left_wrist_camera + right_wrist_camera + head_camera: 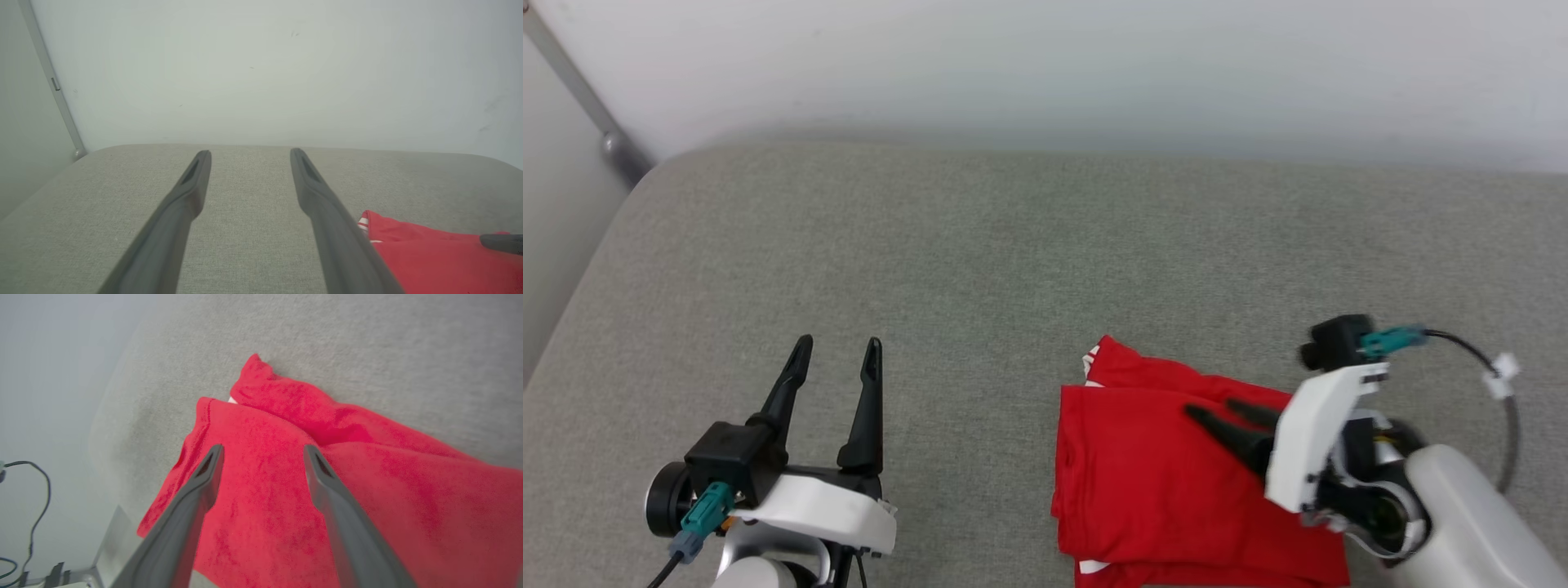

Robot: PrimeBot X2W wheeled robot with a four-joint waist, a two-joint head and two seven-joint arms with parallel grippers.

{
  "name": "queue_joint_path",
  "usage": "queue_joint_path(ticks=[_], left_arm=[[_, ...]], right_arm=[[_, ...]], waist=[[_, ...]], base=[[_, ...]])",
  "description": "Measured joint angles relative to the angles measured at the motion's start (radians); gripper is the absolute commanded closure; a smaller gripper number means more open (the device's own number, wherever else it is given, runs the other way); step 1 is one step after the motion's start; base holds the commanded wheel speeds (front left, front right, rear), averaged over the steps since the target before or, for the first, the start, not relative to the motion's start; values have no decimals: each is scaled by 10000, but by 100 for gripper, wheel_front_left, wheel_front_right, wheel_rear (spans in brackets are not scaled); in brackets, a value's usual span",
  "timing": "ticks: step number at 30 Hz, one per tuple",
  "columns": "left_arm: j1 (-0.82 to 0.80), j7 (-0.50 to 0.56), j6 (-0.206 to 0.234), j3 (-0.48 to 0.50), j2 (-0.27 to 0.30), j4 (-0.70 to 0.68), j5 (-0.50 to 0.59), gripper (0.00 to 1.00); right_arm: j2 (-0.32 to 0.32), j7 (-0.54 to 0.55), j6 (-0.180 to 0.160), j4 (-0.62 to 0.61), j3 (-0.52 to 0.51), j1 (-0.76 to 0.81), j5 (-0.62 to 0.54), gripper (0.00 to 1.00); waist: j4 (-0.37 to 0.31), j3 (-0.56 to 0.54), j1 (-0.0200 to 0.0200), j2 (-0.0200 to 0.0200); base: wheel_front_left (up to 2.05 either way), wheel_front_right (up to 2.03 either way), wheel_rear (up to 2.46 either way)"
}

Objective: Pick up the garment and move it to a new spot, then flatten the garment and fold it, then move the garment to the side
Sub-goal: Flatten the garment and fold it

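The red garment [1152, 474] lies folded into a compact stack on the grey cushion, at the lower right of the head view, with a bit of striped white trim at its top-left corner. My right gripper [1213, 408] hovers over it, open, fingers pointing left across the cloth with nothing between them. In the right wrist view the garment [367, 486] spreads under the right gripper [263, 451]. My left gripper [837, 351] is open over bare cushion to the left, well apart from the cloth. The left wrist view has the left gripper [250, 154] and the garment's edge [429, 253] at lower right.
The grey fabric cushion [980, 261] stretches wide to the back and left, ending at a pale wall [1045, 65]. A metal rail [580, 98] runs down the wall at the far left. A cable [1494, 384] loops from my right wrist.
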Motion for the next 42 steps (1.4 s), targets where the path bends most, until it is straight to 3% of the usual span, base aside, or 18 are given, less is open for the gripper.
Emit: queue_joint_path(ticks=[5,10,15,20,29,42], left_arm=[[269,-10,104,40,36,25,-90,0],[485,6,228,132,151,-10,-109,0],[852,25,343,238,257,-115,-213,0],[1116,111,466,253,395,-247,-230,0],[1510,244,708,215,591,-244,-123,0],[1578,291,807,94,706,-111,17,0]], right_arm=[[-757,-1185,0,-366,-775,564,-1845,0],[-1160,-2224,0,-894,-2380,1359,-3498,0],[-686,-3032,0,-1714,-3745,2296,-4679,0],[-224,-3858,0,-2790,-4405,2919,-5467,0],[445,-5302,0,-4502,-4368,3931,-6276,0],[1264,-5137,0,-5616,-4537,5365,-6813,0]], waist=[[-250,-272,0,0],[-550,-531,0,0],[-832,-810,0,0],[-1021,-1052,0,0],[-1086,-1319,0,0],[-1178,-1385,0,0]], base=[[0,0,0],[0,0,0],[0,0,0],[0,0,0],[0,0,0],[0,0,0]])
